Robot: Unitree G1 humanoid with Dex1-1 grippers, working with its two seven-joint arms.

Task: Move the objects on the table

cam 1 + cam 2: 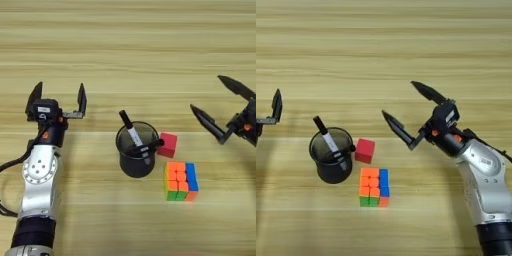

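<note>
1. Puzzle cube [181, 181] sits lower centre-right of frame on the table [125, 45], just right of the pen cup [137, 150]; the red cube [167, 145] is near its upper-left corner, beside the cup.
2. Two marker pens [134, 136] lean loose in the cup; tipping it would likely spill them.
3. Both cubes look light, rigid and smooth; take them on opposite flat faces.
4. The mesh cup looks light; grip across the rim.
5. Left gripper [57, 102], mid-left, fingers spread, empty.
6. Right gripper [406, 111], right of the red cube, fingers wide apart, empty.
</note>
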